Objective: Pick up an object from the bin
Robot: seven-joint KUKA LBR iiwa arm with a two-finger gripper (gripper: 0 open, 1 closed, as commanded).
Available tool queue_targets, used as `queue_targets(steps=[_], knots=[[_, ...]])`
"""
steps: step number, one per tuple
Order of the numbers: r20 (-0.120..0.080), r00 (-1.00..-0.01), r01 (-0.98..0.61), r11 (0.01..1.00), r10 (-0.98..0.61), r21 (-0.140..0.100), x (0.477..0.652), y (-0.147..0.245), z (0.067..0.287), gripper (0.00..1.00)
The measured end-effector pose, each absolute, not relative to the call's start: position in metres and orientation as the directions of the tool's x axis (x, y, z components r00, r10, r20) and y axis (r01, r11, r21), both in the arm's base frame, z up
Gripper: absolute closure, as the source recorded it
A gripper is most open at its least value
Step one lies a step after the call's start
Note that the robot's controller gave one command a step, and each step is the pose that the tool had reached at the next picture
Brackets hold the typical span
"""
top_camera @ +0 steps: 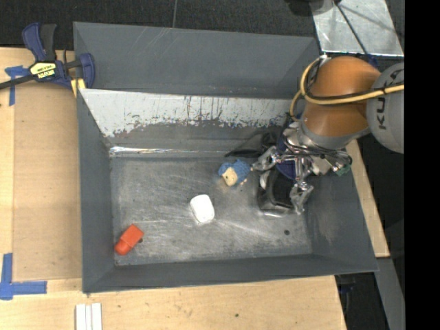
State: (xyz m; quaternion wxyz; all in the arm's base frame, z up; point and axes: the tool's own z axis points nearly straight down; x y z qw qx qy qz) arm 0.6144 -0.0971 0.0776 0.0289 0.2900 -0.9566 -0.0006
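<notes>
Four loose things lie on the floor of the grey metal bin (199, 60), one of each kind. One small orange-red piece (128, 239) sits in the near left corner, close to the left wall. One white block (202, 208) rests about mid-floor, well apart from the orange-red piece. One small blue thing with a tan, dotted face (232, 173) lies further back and to the right of the white block, near it but not touching. One dark, blackish thing (270, 196) lies at the right side of the floor, with a pale shiny edge showing at its near end.

The arm comes in from the right, its rounded orange cover (335, 105) hanging over the bin's back right corner with a yellowish cable looped round it. Below the cover the hand (282, 184) is down in the bin, right over the dark thing, its metal linkage spread to either side of it. The linkage and the dark shape run together, so I cannot tell whether the hand is open, closed, or gripping the thing.

The blue and tan thing lies just beside the hand, on its left. The white block is near, forward and to the left. The right wall of the bin slopes up close behind the hand.
</notes>
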Motion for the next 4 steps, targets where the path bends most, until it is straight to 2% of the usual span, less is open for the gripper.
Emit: queue_targets(steps=[1, 2, 3, 4], knots=[[0.03, -0.899, -0.436, 0.9, -0.436, 0.008, 0.608, -0.095, 0.079, 0.0], [0.03, -0.9, -0.435, 0.9, -0.435, 0.006, 0.609, -0.096, 0.08, 1.0], [-0.001, -0.902, -0.432, 0.902, -0.432, -0.001, 0.609, -0.097, 0.141, 1.0], [-0.002, -0.903, -0.429, 0.903, -0.429, -0.002, 0.609, -0.097, 0.199, 1.0]])
